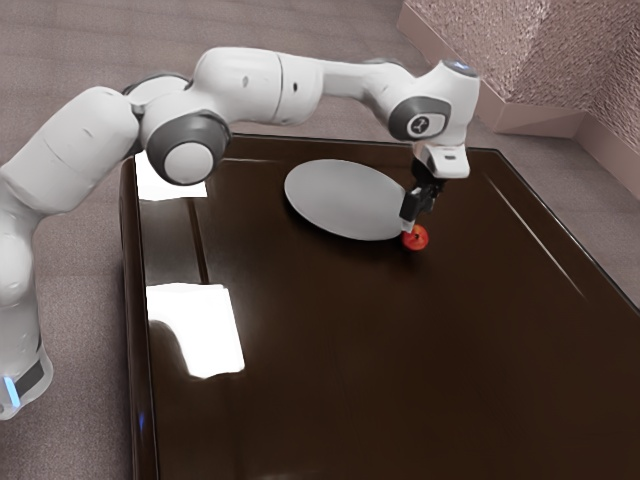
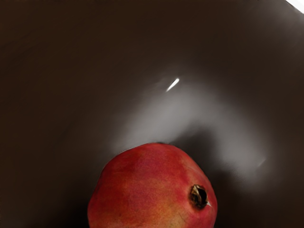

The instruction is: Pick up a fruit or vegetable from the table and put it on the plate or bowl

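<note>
Beside the plate (image 1: 340, 195) rim, red fruit (image 1: 415, 238) sits on the surface (image 1: 400, 350) under the jaws; can't tell if they grip it. Risk: round, smooth skin, so an off-centre squeeze likely squirts it out.

A dark brown table (image 1: 400, 380) with a glossy top and a low raised rim stands on a dull grey-brown floor (image 1: 80, 60). Two bright patches of light (image 1: 195, 330) reflect off it toward the exterior view's left. A speckled pinkish wall (image 1: 540, 40) with a pale baseboard (image 1: 545, 122) fills the upper right corner
</note>
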Robot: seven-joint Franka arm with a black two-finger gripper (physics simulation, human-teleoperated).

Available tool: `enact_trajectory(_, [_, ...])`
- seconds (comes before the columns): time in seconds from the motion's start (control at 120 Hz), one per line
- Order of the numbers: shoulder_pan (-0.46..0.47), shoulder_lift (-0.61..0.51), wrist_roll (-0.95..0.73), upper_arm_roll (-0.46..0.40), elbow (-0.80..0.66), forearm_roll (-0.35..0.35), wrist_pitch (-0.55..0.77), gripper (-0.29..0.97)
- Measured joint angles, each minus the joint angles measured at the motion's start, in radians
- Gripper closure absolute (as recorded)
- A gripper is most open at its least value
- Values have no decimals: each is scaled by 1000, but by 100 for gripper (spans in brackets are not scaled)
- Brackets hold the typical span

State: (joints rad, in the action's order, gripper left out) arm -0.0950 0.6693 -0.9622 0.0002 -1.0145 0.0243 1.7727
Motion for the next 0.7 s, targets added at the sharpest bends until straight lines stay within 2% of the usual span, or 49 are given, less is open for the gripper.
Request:
enact_trajectory(0.392, [-5, 63, -150, -18, 0, 12, 49, 1])
enact_trajectory(0.608, [-6, 65, -199, -18, 1, 25, 69, 38])
enact_trajectory(0.7, [-5, 50, -214, -15, 9, 24, 73, 42])
